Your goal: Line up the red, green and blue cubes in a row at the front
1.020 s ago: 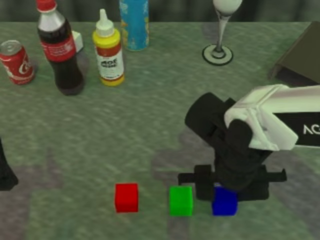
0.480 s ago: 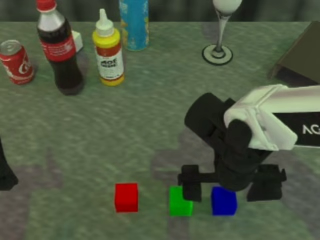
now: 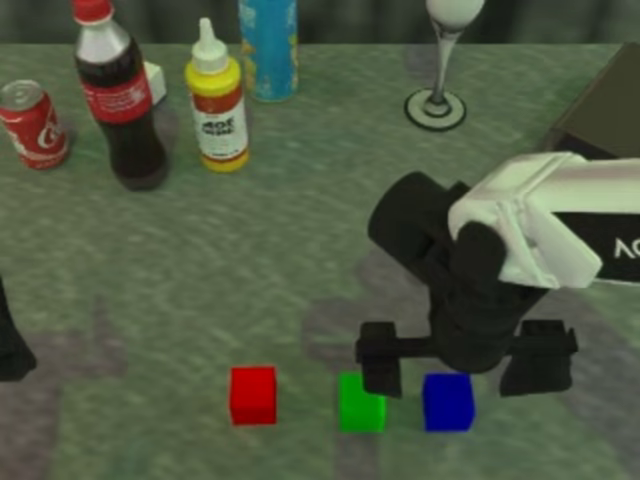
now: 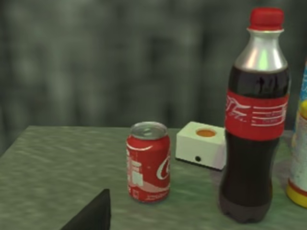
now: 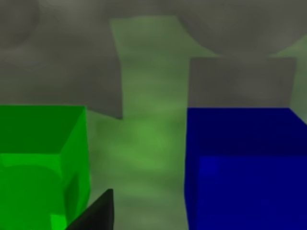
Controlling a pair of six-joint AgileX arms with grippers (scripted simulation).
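Red cube, green cube, blue cube sit in one front row. Right gripper hovers above the blue cube, fingers spread, holding nothing; release looks done. Left gripper parked far left of the red cube; finger state can't be told.

Along the table's far edge: soda can, cola bottle, yellow squeeze bottle, blue canister, wine glass.

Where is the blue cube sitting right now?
The blue cube sits near the table's front edge, right of centre, just right of the green cube, under the right gripper.

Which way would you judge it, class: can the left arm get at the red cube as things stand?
Probably yes: the red cube stands apart from the green cube, nothing lies beside it, and the left gripper is parked at the table's left edge.
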